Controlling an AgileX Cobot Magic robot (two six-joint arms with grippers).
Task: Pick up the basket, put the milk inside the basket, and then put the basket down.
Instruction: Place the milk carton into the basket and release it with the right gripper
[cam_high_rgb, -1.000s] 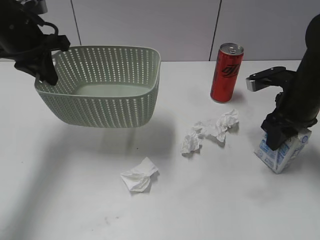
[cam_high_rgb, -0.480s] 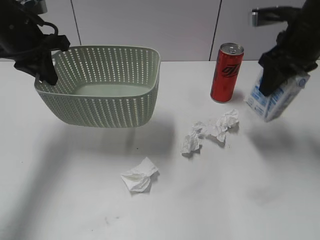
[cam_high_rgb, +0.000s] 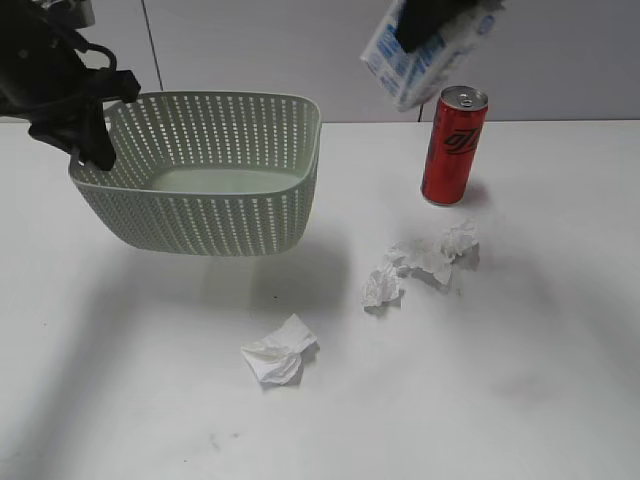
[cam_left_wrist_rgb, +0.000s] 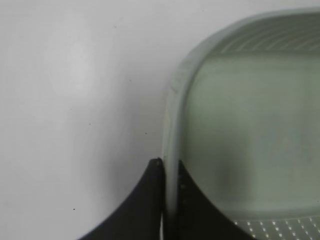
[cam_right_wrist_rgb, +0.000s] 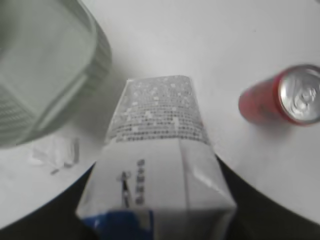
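The sage-green basket (cam_high_rgb: 215, 170) hangs above the table at the back left. My left gripper (cam_high_rgb: 92, 145) is shut on its left rim; in the left wrist view the black jaws (cam_left_wrist_rgb: 170, 167) pinch the rim of the basket (cam_left_wrist_rgb: 240, 125). My right gripper (cam_high_rgb: 425, 20) is shut on the white and blue milk carton (cam_high_rgb: 420, 60) and holds it tilted, high in the air at the top edge of the view, right of the basket. The right wrist view shows the milk (cam_right_wrist_rgb: 157, 145) between the jaws (cam_right_wrist_rgb: 157, 200), with the basket (cam_right_wrist_rgb: 45, 70) at the upper left.
A tall red can (cam_high_rgb: 453, 145) stands at the back right and also shows in the right wrist view (cam_right_wrist_rgb: 285, 102). Crumpled white tissues lie near the middle (cam_high_rgb: 420, 258) and toward the front (cam_high_rgb: 278, 352). A grey wall runs behind the table.
My right gripper has lifted the milk carton off the table at the right, then carried it up and left to above the can. The basket and left gripper have not moved.
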